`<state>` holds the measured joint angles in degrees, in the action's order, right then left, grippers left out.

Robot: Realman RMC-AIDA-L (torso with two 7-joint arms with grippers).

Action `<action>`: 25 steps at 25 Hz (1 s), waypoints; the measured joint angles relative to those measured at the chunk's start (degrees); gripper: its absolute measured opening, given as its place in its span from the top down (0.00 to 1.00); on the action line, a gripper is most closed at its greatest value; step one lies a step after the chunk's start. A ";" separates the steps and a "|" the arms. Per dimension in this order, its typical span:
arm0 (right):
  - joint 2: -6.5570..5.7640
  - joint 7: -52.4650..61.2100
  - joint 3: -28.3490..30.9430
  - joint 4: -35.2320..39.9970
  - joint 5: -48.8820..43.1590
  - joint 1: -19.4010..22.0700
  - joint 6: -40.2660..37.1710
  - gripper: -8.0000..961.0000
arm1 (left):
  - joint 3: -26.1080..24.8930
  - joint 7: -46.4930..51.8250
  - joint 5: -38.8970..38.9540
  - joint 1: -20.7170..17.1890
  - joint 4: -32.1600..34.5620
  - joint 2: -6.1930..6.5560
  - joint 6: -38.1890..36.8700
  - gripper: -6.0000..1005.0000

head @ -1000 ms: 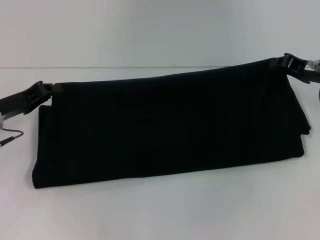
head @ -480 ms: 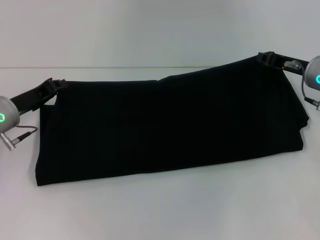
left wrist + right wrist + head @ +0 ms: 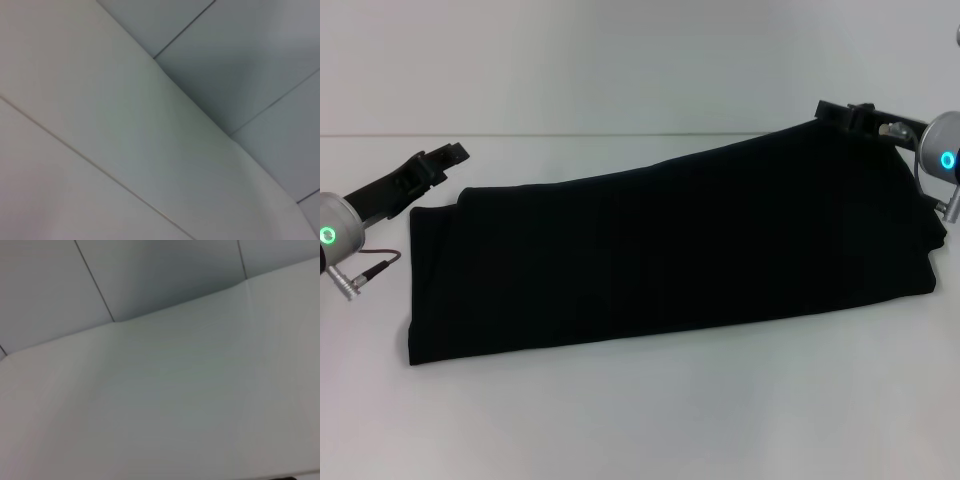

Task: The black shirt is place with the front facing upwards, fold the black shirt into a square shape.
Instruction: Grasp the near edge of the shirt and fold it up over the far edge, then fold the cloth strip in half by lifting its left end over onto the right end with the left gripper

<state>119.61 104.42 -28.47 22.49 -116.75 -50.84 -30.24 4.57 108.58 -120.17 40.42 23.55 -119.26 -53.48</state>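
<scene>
Already folded lengthwise: black shirt [image 3: 670, 250] across the table [image 3: 640, 410] as a long band. Left gripper [image 3: 445, 157] apart, empty; right gripper [image 3: 840, 112] at far-right corner, grip unclear. Crosswise folds remaining.

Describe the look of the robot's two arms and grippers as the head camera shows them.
Both arms end in a silver-grey rounded wrist housing with a glowing ring light, green on the left and blue on the right. The left gripper is black and slender, with a thin dark reddish cable and silver plug below its wrist. The right gripper is also black, with a small silver fitting beside its wrist. No lettering is visible.
</scene>
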 joint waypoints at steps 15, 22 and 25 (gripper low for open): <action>0.27 -3.28 -5.37 -3.25 0.05 -0.47 13.59 0.25 | 0.11 -5.13 0.51 -2.55 0.00 -0.16 -16.88 0.43; 0.01 -3.30 -6.04 -2.21 1.78 1.04 9.29 0.23 | -0.04 -5.11 0.64 -4.56 0.24 0.49 -21.60 0.23; -0.28 -6.51 -6.35 2.19 2.06 5.28 -4.59 0.22 | -0.20 -3.63 0.66 -6.27 0.64 1.85 -25.37 0.17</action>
<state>119.33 97.91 -34.82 24.68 -114.69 -45.57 -34.84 4.38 104.96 -119.51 34.16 24.19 -117.41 -78.85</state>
